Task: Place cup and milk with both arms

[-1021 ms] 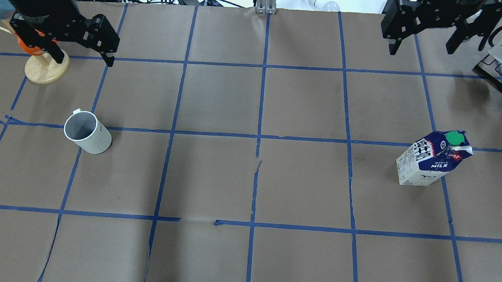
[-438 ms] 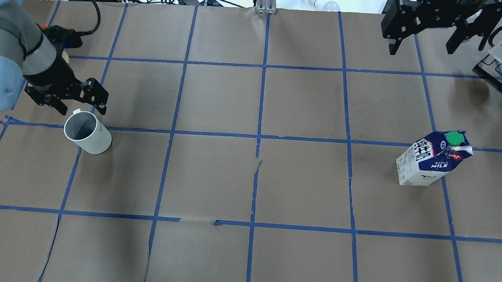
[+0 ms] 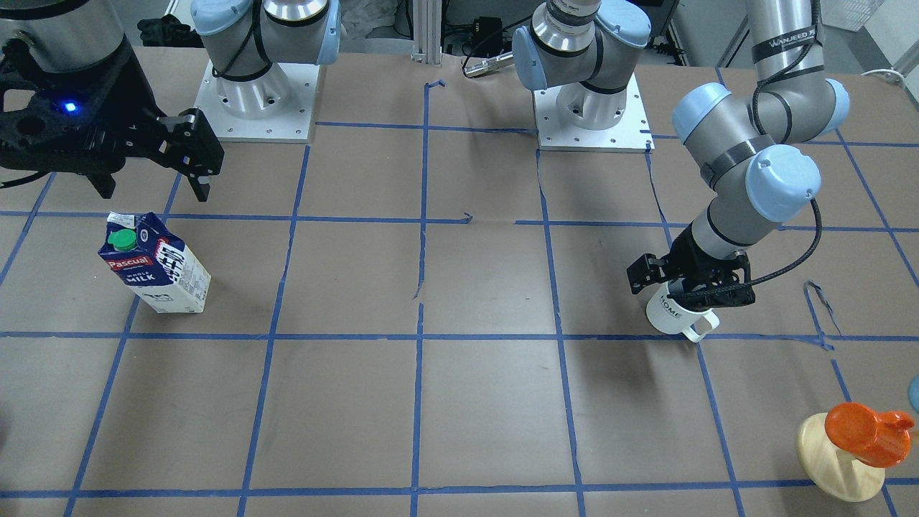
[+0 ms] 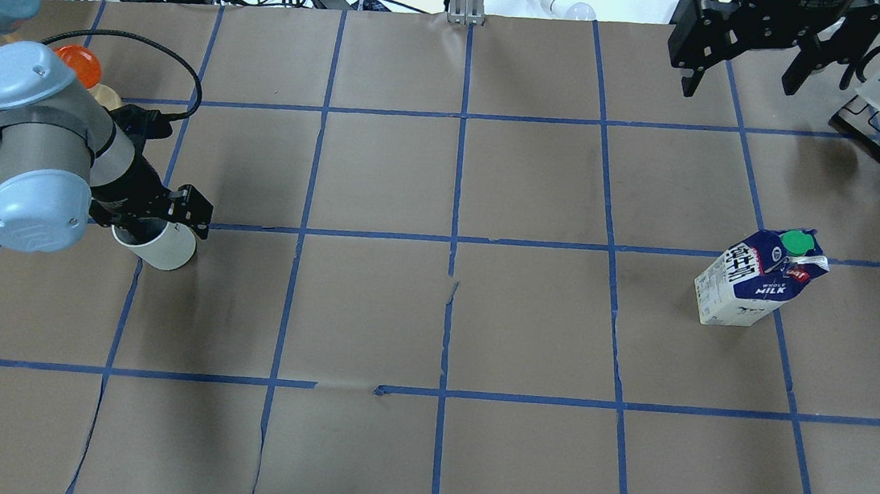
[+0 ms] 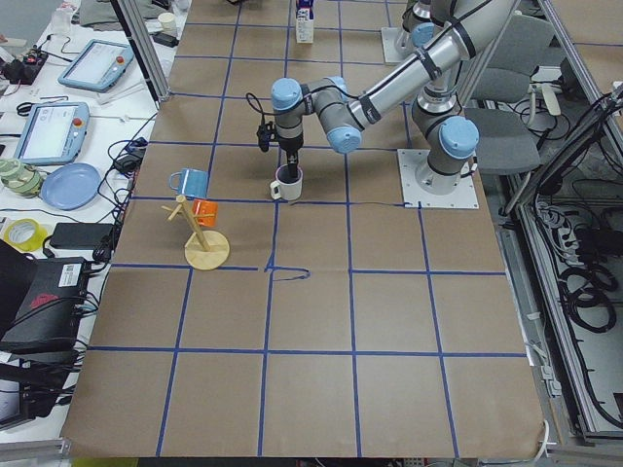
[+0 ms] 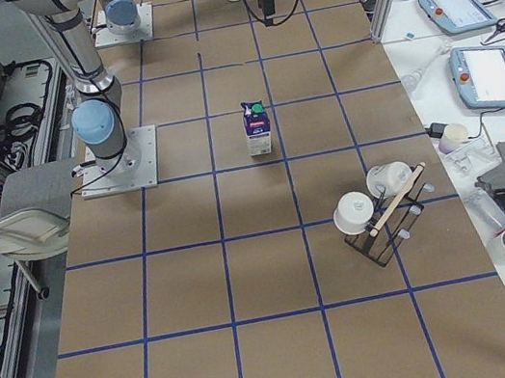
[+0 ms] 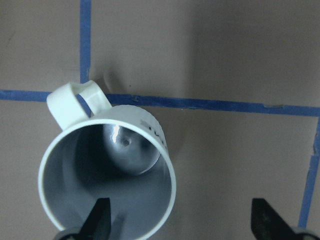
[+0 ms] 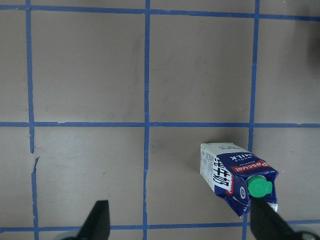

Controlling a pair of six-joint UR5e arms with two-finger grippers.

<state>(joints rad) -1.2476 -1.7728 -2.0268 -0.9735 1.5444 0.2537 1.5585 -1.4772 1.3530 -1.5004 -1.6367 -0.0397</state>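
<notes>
Left hand at the cup, right hand held high away from the milk

The left hand [image 7: 180,215] is spread wide across the rim of the cup [image 4: 165,250], one finger [image 7: 98,216] down inside the grey bowl and the other [image 7: 264,220] outside, well clear of the wall. The cup stands upright on a blue tape line on the robot's left side of the worktop [image 4: 521,327]. The milk [image 4: 755,281] stands upright on the right side, untouched. The right hand [image 4: 740,86] hangs spread high above the worktop, well apart from it
</notes>
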